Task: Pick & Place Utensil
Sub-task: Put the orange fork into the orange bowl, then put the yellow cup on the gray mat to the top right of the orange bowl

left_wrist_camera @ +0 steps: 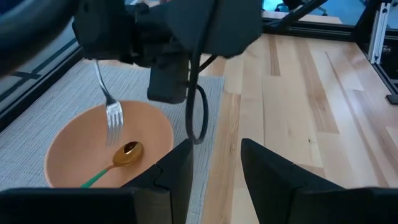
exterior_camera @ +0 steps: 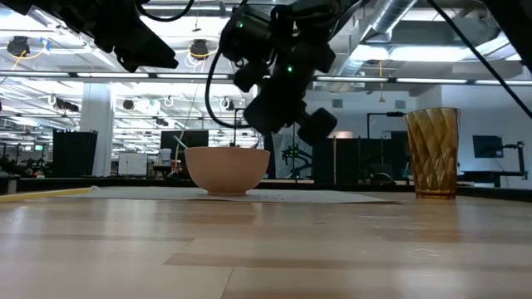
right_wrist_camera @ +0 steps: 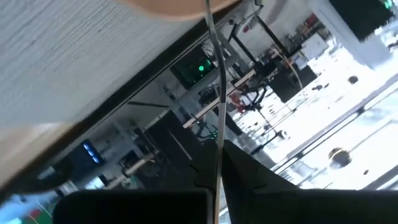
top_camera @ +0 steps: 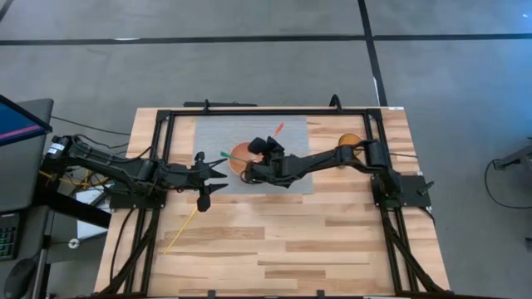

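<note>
A shiny metal fork (left_wrist_camera: pixel 112 112) is seen above a matt, smooth bowl (left_wrist_camera: pixel 68 146). A glossy gold-toned spoon (left_wrist_camera: pixel 121 158) is contained in it. The mat (left_wrist_camera: pixel 37 106) is woven cloth; the table (left_wrist_camera: pixel 298 106) is smooth wood.

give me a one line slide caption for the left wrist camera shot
Right gripper lowers a fork into the orange bowl, where a green-handled spoon already lies.

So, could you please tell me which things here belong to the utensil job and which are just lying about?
In the job: silver metal fork in the right gripper; orange bowl; green-handled gold spoon.
Lying about: amber ribbed glass tumbler; yellow stick; left gripper.
</note>
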### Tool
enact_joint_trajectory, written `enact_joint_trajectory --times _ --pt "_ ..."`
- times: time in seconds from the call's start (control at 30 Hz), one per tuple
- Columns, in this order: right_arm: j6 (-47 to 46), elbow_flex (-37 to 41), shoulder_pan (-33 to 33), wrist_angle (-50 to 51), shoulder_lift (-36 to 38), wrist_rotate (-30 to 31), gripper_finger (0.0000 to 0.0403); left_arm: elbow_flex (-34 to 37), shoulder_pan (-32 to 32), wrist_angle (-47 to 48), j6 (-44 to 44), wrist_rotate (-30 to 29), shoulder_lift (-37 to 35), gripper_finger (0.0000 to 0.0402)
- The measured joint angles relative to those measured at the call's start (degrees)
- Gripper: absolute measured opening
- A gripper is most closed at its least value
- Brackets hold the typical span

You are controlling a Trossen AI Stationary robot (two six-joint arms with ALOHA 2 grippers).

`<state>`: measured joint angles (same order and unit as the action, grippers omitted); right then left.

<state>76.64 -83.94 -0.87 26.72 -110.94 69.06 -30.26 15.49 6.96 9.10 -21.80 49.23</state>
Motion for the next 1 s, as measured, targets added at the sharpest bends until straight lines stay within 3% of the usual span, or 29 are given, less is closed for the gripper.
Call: enact_joint_trajectory --times 0.17,0.33,0.63,0.77,1.0 --pt "6.1 0.0 0.1 -0.5 -0.1 -0.1 0.0005 0.0 0.0 0.0 0.3 0.0 0.0 0.0135" --pt "6.4 0.0 -0.1 -3.0 0.2 0.0 0.0013 0.0 0.0 0.0 0.4 0.0 0.0 0.0135" --pt "4.2 0.0 -0.2 -3.8 0.2 -0.1 0.0089 0.0 0.0 -0.3 0.4 0.0 0.0 0.0135" --pt "-1.9 0.0 -0.5 -4.7 0.2 0.5 0.0118 0.0 0.0 -0.8 0.4 0.0 0.0 0.0135" --pt "-10.3 0.0 -4.0 -4.4 0.2 13.0 0.0144 0.0 0.0 -1.1 0.2 0.0 0.0 0.0135"
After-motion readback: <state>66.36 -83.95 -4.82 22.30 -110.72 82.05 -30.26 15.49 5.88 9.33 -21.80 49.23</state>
